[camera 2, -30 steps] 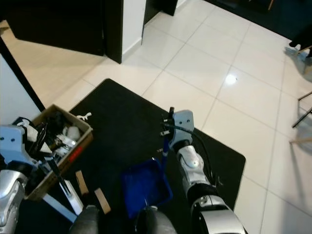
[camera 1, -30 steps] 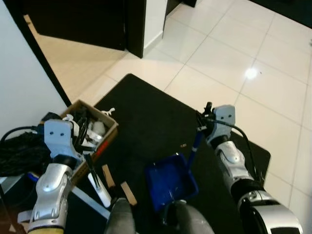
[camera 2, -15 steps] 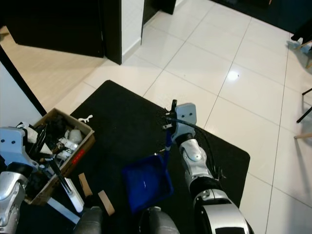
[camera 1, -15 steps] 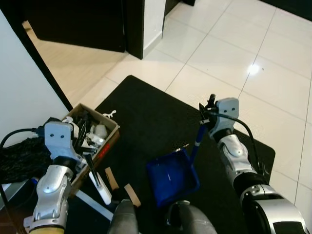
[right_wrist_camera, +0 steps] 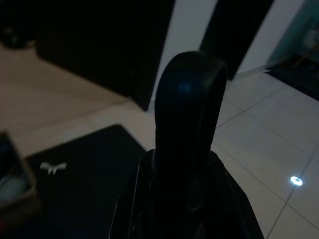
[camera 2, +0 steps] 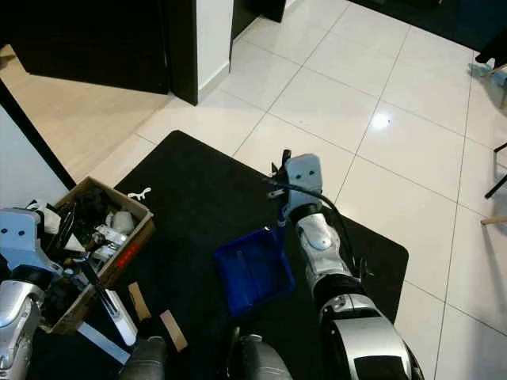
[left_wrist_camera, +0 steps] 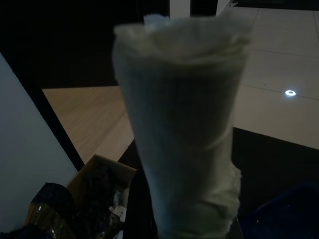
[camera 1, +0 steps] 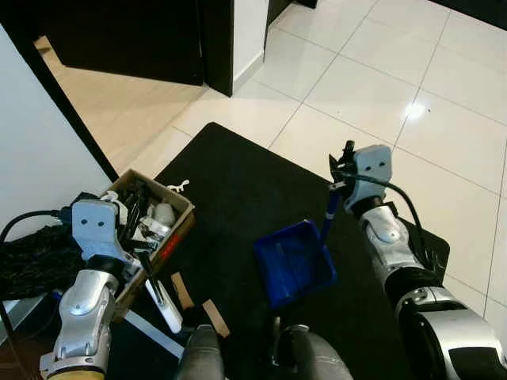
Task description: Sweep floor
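A blue dustpan [camera 1: 291, 261] rests on the black mat [camera 1: 238, 190], hanging from a blue stem [camera 1: 326, 220] with a black rounded handle top [right_wrist_camera: 188, 99]. My right gripper [camera 1: 341, 170] is shut on that handle, above the pan's far right corner. My left gripper [camera 1: 150, 273] is shut on a white wrapped broom handle [left_wrist_camera: 179, 124], beside the cardboard box; the black stick [camera 1: 150, 332] runs down to a white broom head. Two small tan scraps [camera 1: 181, 289] [camera 1: 214, 317] lie on the mat between the broom and the pan.
An open cardboard box [camera 1: 170, 237] full of clutter sits at the mat's left edge, with a crumpled black plastic bag to the left of it. A small white object [camera 1: 178, 186] lies on the mat. White tile floor [camera 1: 372, 87] spreads to the right; a dark door [camera 1: 127, 36] stands at the back.
My right arm has carried the dustpan to the right and farther from me across the mat. The left arm and broom handle have stayed about where they were.
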Robot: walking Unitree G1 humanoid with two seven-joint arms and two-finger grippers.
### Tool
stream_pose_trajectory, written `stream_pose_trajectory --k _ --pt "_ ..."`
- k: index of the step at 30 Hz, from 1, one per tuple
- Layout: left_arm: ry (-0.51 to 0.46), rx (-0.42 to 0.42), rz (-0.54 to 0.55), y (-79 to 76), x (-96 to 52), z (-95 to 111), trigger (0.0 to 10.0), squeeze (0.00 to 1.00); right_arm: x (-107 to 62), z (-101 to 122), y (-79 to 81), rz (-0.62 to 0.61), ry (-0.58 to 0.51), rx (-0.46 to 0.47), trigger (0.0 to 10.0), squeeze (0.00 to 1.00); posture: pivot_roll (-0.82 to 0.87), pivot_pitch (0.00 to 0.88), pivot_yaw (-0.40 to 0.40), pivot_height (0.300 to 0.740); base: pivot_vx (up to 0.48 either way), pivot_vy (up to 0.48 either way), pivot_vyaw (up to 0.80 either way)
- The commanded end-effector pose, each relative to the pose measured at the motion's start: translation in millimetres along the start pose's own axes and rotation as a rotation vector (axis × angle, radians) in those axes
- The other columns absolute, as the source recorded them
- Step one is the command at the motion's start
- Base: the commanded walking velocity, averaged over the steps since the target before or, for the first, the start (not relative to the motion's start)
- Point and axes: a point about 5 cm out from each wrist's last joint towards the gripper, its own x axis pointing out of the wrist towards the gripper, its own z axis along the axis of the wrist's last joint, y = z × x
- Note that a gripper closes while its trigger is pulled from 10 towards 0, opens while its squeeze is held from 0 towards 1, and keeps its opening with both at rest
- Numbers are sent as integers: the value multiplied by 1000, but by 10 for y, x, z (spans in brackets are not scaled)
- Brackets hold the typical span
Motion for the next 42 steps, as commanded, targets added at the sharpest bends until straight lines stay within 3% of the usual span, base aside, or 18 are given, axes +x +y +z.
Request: stream_pose_trajectory --k 1,12,21,26,30,38,42 --pt "12 28 -6 25 -59 -37 10000 0 -52 -66 20 13 19 -29 10000 0 319 220 -112 740 0 0 0" --pt "24 36 -3 54 -133 -56 10000 0 3 -64 62 38 53 -42 10000 0 340 230 -111 740 0 0 0" --pt "136 -174 145 120 -232 -152 10000 0 216 204 51 47 -22 -67 10000 0 370 233 -116 740 0 0 0" --pt "169 -200 151 125 -251 -165 10000 0 273 274 72 68 -34 -90 10000 0 378 233 -114 740 0 0 0" --pt "253 -183 183 144 -334 -195 10000 0 206 127 163 95 33 -104 10000 0 412 250 -110 740 0 0 0" --pt "293 -230 192 115 -451 -181 10000 0 67 -100 285 88 125 -50 10000 0 463 278 -92 740 0 0 0" --pt "336 -238 215 105 -515 -182 10000 0 65 -107 336 94 127 -43 10000 0 468 281 -92 740 0 0 0"
